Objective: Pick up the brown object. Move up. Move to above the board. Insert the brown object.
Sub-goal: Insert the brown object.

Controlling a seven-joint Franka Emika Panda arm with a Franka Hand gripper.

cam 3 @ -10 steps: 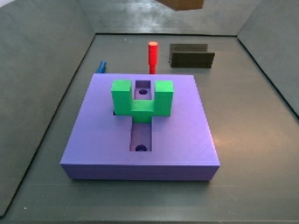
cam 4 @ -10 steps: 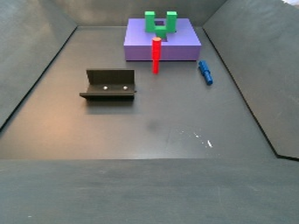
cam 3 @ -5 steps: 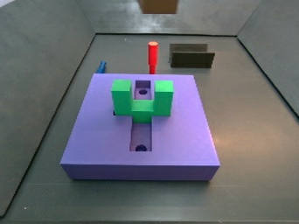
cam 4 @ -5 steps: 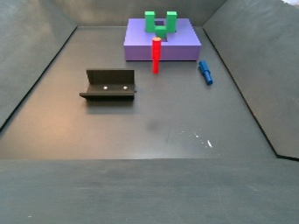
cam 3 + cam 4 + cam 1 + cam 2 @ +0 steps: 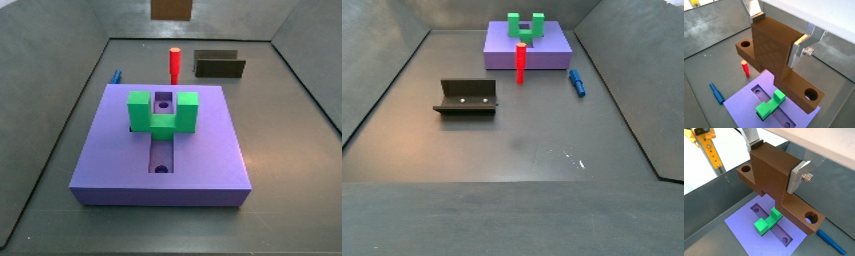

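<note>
The gripper (image 5: 781, 31) pinched one brown object (image 5: 774, 55) high above one board (image 5: 757, 102) and one green bracket (image 5: 771, 104).

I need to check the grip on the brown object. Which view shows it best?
Both wrist views show it best: the brown object fills the frame, clamped by the end effector above the board. One side view catches only a brown corner at its upper edge; the other side view misses it.
</note>
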